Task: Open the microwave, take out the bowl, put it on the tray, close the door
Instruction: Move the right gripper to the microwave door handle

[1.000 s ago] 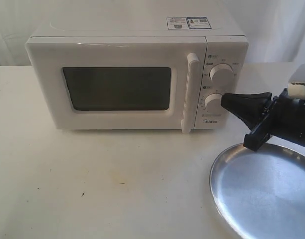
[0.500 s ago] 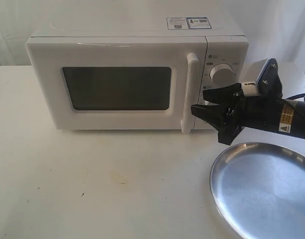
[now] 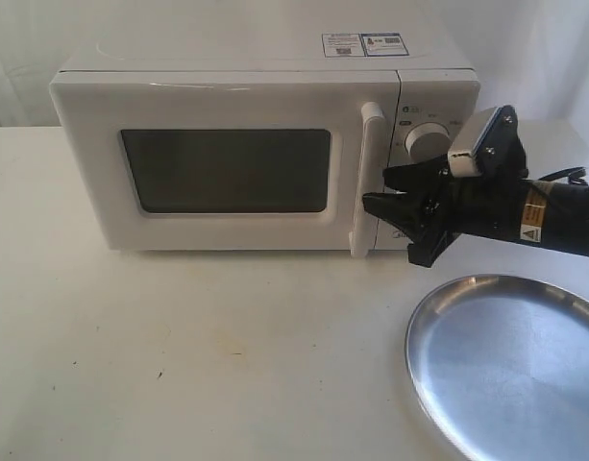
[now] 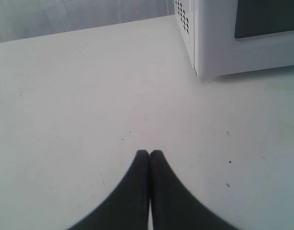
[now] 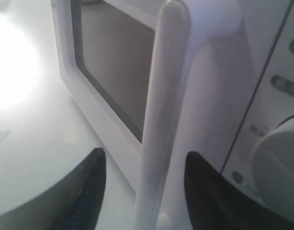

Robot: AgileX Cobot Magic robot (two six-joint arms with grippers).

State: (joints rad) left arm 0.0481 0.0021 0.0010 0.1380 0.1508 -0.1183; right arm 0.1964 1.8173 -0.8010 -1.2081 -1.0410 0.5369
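Tray (image 3: 505, 370): nearest the exterior camera, at the lower right, flat on the worktop; its shiny silver face is bare, and its right side runs out of the picture.
Worktop (image 3: 179, 336): pale and lightly marked, and it carries the tray and the microwave.
Left gripper (image 4: 149, 154): seen only in the left wrist view; its dark jaws are pressed together tip to tip with nothing between them, above bare worktop, and a lower front corner of the microwave lies beyond them.
Right gripper (image 3: 379, 189): reaches in from the right above the far edge of the tray, with its jaws spread wide.
Fingers (image 5: 89, 187): in the right wrist view one dark finger lies on each side of the handle; whether either touches it cannot be told.
Handle (image 3: 366, 173): a tall white upright bar at the door's right edge, standing in the gap between the right jaws.
Door (image 3: 92, 163): shut flat against the front of the microwave.
Window (image 3: 225, 171): dark, and what lies behind it cannot be made out.
Dial (image 3: 427, 142): round and white, on the panel right of the door, just above the right gripper.
Microwave (image 3: 265, 60): a white box at the back of the worktop, facing the exterior camera.
Stickers (image 3: 364, 44): on the microwave's top, toward its right front.
Curtain (image 3: 25, 48): pale cloth behind everything.
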